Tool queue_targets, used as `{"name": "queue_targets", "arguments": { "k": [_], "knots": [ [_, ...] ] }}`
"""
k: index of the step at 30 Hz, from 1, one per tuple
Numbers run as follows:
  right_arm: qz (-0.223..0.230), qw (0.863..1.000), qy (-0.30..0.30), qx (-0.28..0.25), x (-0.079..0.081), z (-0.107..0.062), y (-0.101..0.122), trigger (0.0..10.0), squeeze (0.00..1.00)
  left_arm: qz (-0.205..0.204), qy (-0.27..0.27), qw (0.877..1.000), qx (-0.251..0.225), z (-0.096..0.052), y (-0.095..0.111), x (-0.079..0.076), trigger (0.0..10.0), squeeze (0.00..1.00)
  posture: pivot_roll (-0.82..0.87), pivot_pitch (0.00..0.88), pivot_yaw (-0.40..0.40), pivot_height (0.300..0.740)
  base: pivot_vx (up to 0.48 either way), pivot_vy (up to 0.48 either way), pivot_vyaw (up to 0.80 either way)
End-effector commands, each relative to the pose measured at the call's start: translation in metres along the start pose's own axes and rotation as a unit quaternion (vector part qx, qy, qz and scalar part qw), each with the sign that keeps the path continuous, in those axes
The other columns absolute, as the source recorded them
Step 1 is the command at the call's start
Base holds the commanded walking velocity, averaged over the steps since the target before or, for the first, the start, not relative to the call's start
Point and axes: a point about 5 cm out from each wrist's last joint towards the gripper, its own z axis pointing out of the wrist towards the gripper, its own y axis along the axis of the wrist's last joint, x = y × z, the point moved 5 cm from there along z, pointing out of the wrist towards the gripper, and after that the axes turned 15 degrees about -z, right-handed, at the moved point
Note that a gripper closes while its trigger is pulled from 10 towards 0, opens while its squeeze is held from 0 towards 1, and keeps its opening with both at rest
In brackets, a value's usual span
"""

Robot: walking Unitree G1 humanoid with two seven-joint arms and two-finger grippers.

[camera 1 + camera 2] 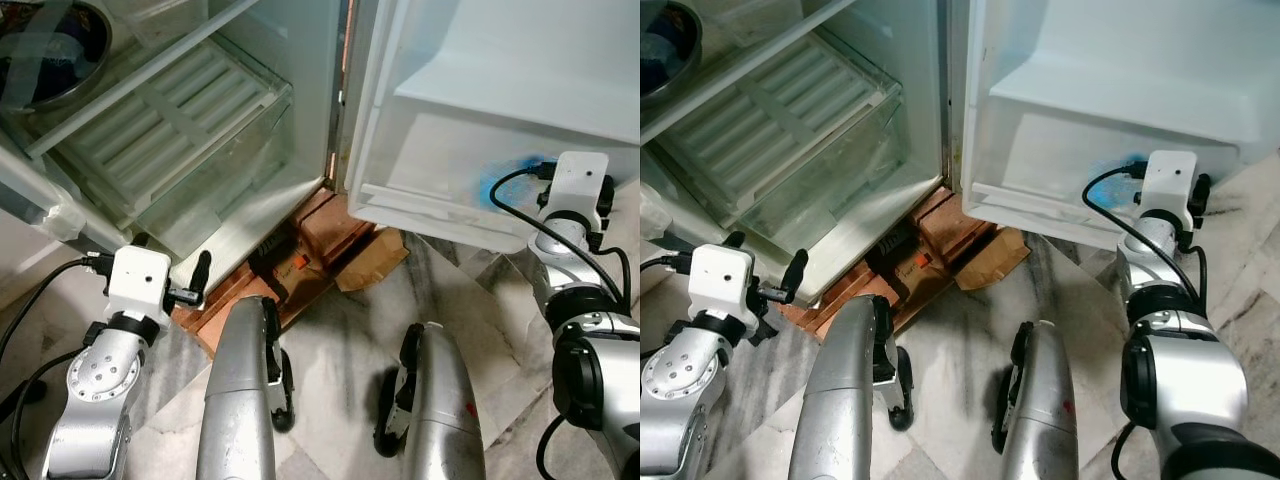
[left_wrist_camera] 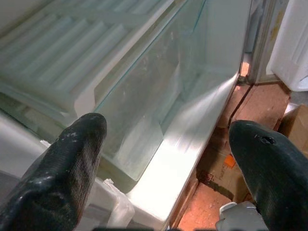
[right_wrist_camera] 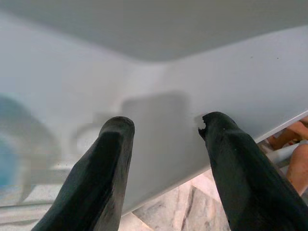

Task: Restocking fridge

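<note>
The fridge stands open before me. Its clear crisper drawer (image 1: 210, 170) sits under a ribbed white cover (image 1: 150, 110) and looks empty. My left gripper (image 2: 167, 129) is low at the left, in front of the drawer's corner, open with nothing between its fingers (image 1: 200, 272). My right gripper (image 3: 167, 122) is raised at the right, pointing at the lower bin of the white fridge door (image 1: 440, 150). It is open and holds nothing. A dark bowl (image 1: 50, 50) rests on the shelf above the drawer.
Red bricks and flattened cardboard (image 1: 335, 250) lie under the fridge's front edge, between cabinet and door. My two silver legs (image 1: 240, 400) stand on the marble floor (image 1: 340, 330). A blue glow (image 1: 505, 180) marks the door bin. Part of a person's limb (image 3: 296, 144) shows below the door.
</note>
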Motion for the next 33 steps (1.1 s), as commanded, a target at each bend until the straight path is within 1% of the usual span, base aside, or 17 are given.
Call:
{"name": "queue_targets", "arguments": {
  "k": [1,11,15,16,17,19,21,23,25,26,29,31,33],
  "knots": [
    [-0.002,0.999,-0.028,0.033,-0.015,0.001,-0.022,10.0,0.0,0.005,0.008,1.0,0.011,-0.003,-0.006,0.004,10.0,0.0,0.16,0.297,0.0,0.574,0.0,0.0,0.0],
    [-0.006,1.0,-0.027,0.013,-0.012,0.001,-0.014,10.0,0.0,0.006,0.01,1.0,0.009,-0.002,-0.006,0.004,10.0,0.0,0.16,0.289,-0.004,0.574,0.0,0.0,0.0],
    [0.007,1.0,-0.015,0.011,-0.007,-0.002,-0.015,10.0,0.0,0.005,0.009,1.0,0.009,0.0,-0.007,0.004,10.0,0.0,0.15,0.28,-0.008,0.574,0.0,0.0,0.0],
    [0.017,1.0,-0.004,0.011,-0.003,-0.003,-0.016,10.0,0.0,0.004,0.01,1.0,0.011,0.0,-0.009,0.004,10.0,0.0,0.15,0.273,-0.009,0.574,0.0,0.0,0.0],
    [0.017,1.0,-0.004,0.011,-0.003,-0.003,-0.016,10.0,0.0,0.004,0.01,1.0,0.011,0.0,-0.009,0.004,10.0,0.0,0.15,0.273,-0.009,0.574,0.0,0.0,0.0],
    [0.038,0.999,0.03,0.011,0.012,-0.01,-0.022,10.0,0.0,-0.002,0.022,1.0,0.019,0.004,-0.015,0.007,10.0,0.0,0.13,0.233,-0.022,0.574,0.0,0.0,0.0],
    [0.04,0.998,0.043,0.008,0.017,-0.013,-0.023,10.0,0.0,-0.004,0.022,1.0,0.018,0.006,-0.016,0.007,10.0,0.0,0.13,0.233,-0.022,0.574,0.0,0.0,0.0],
    [0.046,0.997,0.061,-0.005,0.028,-0.02,-0.023,10.0,0.0,-0.007,0.026,0.999,0.019,0.008,-0.018,0.009,10.0,0.0,0.11,0.211,-0.026,0.574,0.0,0.0,0.0],
    [0.053,0.995,0.079,-0.02,0.04,-0.031,-0.022,10.0,0.0,-0.012,0.028,0.999,0.016,0.012,-0.019,0.009,10.0,0.0,0.09,0.191,-0.029,0.574,0.0,0.0,0.0],
    [0.065,0.992,0.099,-0.031,0.05,-0.043,-0.024,10.0,0.0,-0.014,0.028,0.999,0.015,0.013,-0.02,0.009,10.0,0.0,0.08,0.174,-0.032,0.574,0.0,0.0,0.0],
    [0.081,0.989,0.117,-0.042,0.057,-0.055,-0.024,10.0,0.0,-0.017,0.029,0.999,0.015,0.014,-0.022,0.008,10.0,0.0,0.07,0.163,-0.035,0.574,0.0,0.0,0.0],
    [0.096,0.985,0.137,-0.053,0.064,-0.069,-0.023,10.0,0.0,-0.021,0.028,0.999,0.013,0.015,-0.023,0.006,10.0,0.0,0.06,0.14,-0.038,0.574,0.0,0.0,0.0],
    [0.103,0.977,0.174,-0.075,0.073,-0.085,-0.018,10.0,0.0,-0.022,0.028,0.999,0.013,0.015,-0.025,0.005,10.0,0.0,0.06,0.124,-0.033,0.574,0.0,0.0,0.0]
  ]
}}
